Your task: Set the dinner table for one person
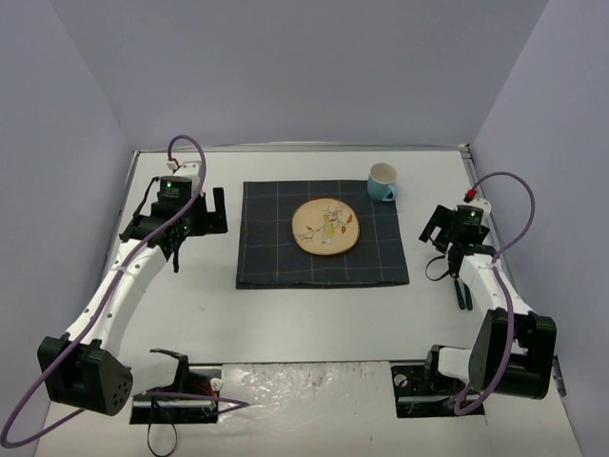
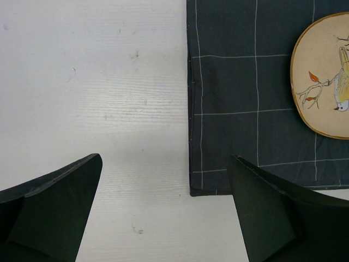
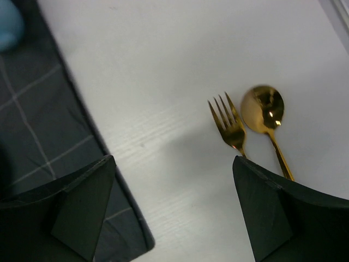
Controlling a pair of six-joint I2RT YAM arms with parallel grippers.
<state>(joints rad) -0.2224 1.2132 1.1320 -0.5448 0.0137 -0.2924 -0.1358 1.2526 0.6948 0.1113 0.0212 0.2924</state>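
On the dinner table point(image 1: 314, 314), most of the setting is already laid out for you. At its middle lies the dark navy checked placemat point(image 1: 276, 248), spread flat. The round plate with the bird design point(image 1: 326, 227) sits on the mat, a little toward the far edge. The light blue mug point(image 1: 383, 182) stands at the mat's far right corner.

What looks unfinished is the cutlery. Your right wrist camera shows a gold fork point(image 3: 229, 126) and a gold spoon point(image 3: 263, 109) lying side by side on the bare white top. They are well apart from the mat's right edge, with their handles running under the finger on that side. I judge they need to come in beside the plate, so roughly the last part of the job is left.

Your right gripper point(image 3: 173, 159) hangs over the strip of table between mat and cutlery, fingers spread wide and holding nothing. Your left gripper point(image 2: 165, 161) hovers above the mat's left edge near a corner, also spread wide and empty. No knife or napkin shows in any view.
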